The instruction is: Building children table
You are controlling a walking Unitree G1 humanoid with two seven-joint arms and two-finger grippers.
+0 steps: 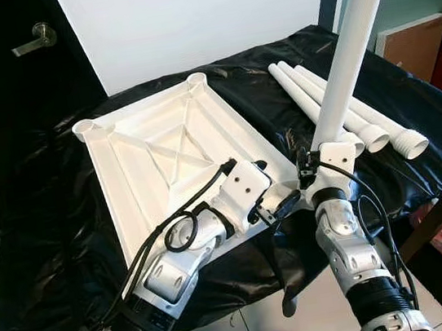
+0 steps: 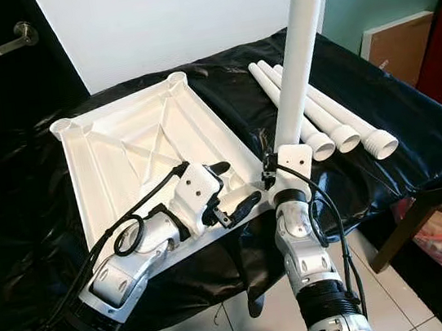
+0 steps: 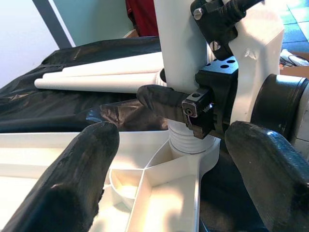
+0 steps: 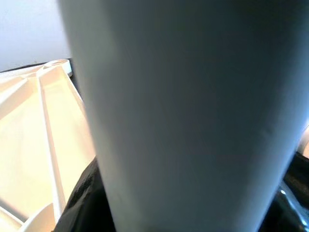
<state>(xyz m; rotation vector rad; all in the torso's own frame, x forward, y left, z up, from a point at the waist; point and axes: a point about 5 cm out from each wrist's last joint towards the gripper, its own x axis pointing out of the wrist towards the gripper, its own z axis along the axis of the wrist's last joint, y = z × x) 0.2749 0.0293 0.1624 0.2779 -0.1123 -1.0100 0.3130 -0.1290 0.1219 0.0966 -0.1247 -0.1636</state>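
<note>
White tabletop (image 1: 162,153) upside down centre frame, right gripper (image 1: 308,171) holding upright leg (image 1: 348,45), three legs (image 1: 354,118) lying upper right.

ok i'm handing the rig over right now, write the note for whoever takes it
Right gripper: shut on an upright white plastic table leg, its threaded end sitting at the near right corner socket of the tabletop.
Left gripper: open, fingers hovering over that corner, holding nothing.
White ribbed plastic tabletop: lies upside down on the black-sheeted table.
Three spare white legs: lie side by side on the sheet to the right of the tabletop.
Done: first leg stood at its socket; whether it is fully screwed in cannot be told.
Left: seat that leg, then fit the other three.
</note>
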